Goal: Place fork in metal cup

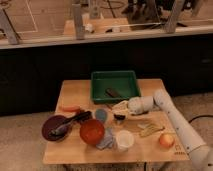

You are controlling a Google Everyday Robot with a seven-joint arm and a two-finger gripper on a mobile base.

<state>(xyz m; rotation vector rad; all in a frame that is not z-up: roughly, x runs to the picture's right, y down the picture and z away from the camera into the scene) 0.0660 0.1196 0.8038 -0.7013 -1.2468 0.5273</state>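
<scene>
Wooden table (75, 92): green tray (115, 86) at back edge; white cup (124, 139) at front edge; gripper (121, 106) above centre.
</scene>
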